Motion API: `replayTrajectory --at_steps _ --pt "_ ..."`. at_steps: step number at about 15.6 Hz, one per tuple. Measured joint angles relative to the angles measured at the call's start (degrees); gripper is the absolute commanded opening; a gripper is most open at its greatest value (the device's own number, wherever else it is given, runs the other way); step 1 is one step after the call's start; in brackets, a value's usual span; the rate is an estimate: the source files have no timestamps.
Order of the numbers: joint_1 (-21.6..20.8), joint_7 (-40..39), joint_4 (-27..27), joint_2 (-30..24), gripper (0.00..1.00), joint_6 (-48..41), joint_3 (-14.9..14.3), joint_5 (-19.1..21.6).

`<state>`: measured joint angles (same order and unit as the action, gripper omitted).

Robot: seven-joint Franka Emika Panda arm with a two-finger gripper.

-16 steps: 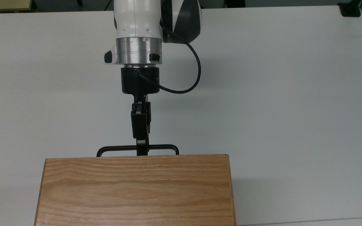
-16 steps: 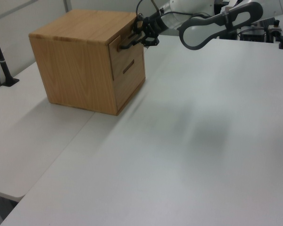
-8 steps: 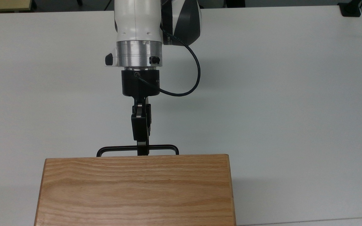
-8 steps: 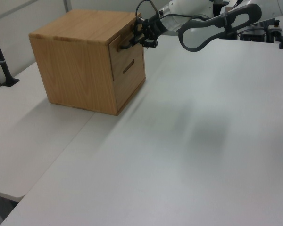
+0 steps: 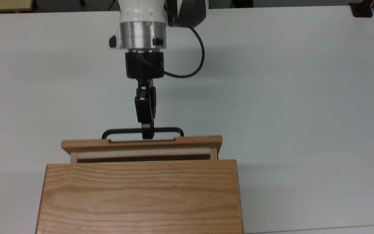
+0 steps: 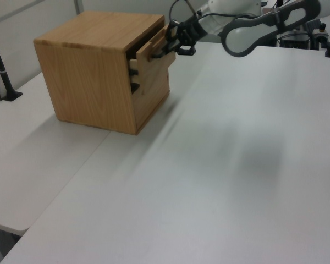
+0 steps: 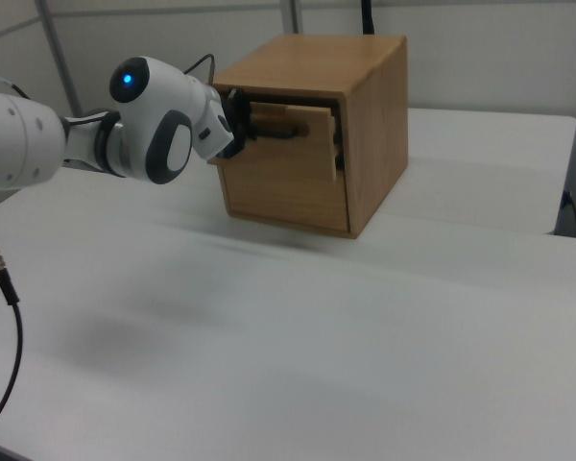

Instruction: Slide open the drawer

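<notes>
Low in the top view I see the casing (image 5: 140, 195), with the drawer (image 5: 141, 143) part-way out above it. My gripper (image 5: 147, 130) is pinched shut on the handle (image 5: 122, 131). If my pull skews, I reckon the drawer binds or the bar slips free.
</notes>
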<state>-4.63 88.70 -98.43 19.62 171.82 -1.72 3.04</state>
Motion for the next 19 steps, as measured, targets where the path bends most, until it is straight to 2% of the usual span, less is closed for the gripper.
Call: replayTrajectory --at_steps 5,7,12,14,15,16,17,18,19 --pt "0.2 0.0 -13.6 -10.9 0.08 -0.2 0.0 1.1" --pt "0.5 0.0 -17.3 -14.4 0.10 -1.2 0.0 1.1" --pt "1.7 -0.1 -19.2 -19.9 0.13 -12.0 -0.1 1.1" --pt "1.9 -0.2 -19.6 -20.6 0.19 -13.4 -0.2 1.1" --pt "1.9 -0.3 -19.6 -20.6 0.41 -13.5 -0.2 1.1" --pt "2.0 -0.3 -19.6 -20.6 0.74 -13.6 -0.2 1.2" --pt "2.1 0.1 -19.6 -20.7 0.83 -13.6 -0.3 1.4" --pt "2.3 0.2 -19.5 -20.9 0.87 -13.8 -0.5 1.7" --pt "2.4 0.4 -19.3 -21.2 1.00 -14.3 -0.9 1.9"
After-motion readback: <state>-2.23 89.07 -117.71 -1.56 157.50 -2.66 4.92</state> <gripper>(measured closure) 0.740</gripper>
